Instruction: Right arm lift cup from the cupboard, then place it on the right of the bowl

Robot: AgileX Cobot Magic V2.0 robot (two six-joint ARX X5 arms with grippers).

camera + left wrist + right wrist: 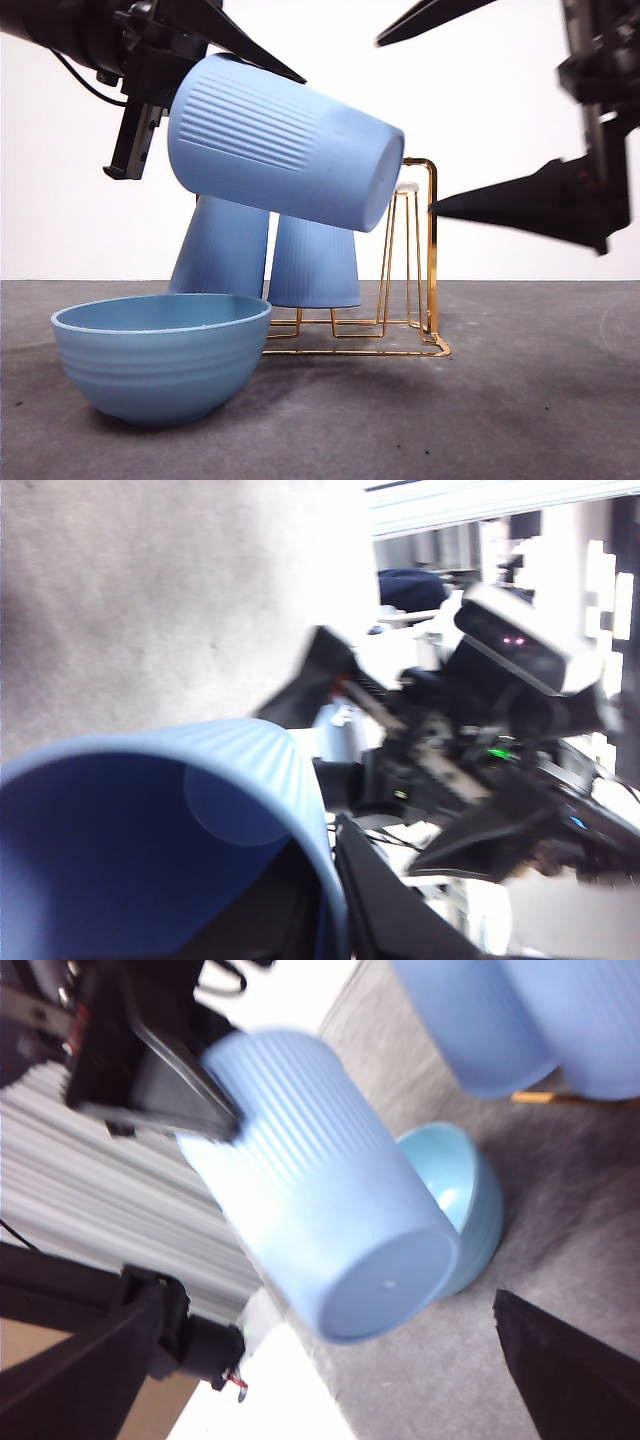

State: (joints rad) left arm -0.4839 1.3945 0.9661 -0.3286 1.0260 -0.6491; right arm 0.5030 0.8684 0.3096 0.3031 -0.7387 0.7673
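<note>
A light-blue ribbed cup [285, 150] hangs tilted in the air, base toward the right, above the bowl [160, 355] and the gold wire cupboard [432, 250]. My left gripper [250, 70] is shut on the cup's rim wall, as the left wrist view shows [325, 900], with the cup [150, 820] in front. My right gripper [410, 125] is wide open just right of the cup's base, not touching it. In the right wrist view the gripper [330, 1295] faces the cup [320, 1210] base-on, with the bowl [470, 1190] behind.
Two more light-blue cups [222, 250] [315, 265] stand upside down on the cupboard's pegs, behind the bowl. They also show in the right wrist view [480, 1020] [590, 1020]. Grey table surface [540, 400] lies right of the bowl and cupboard.
</note>
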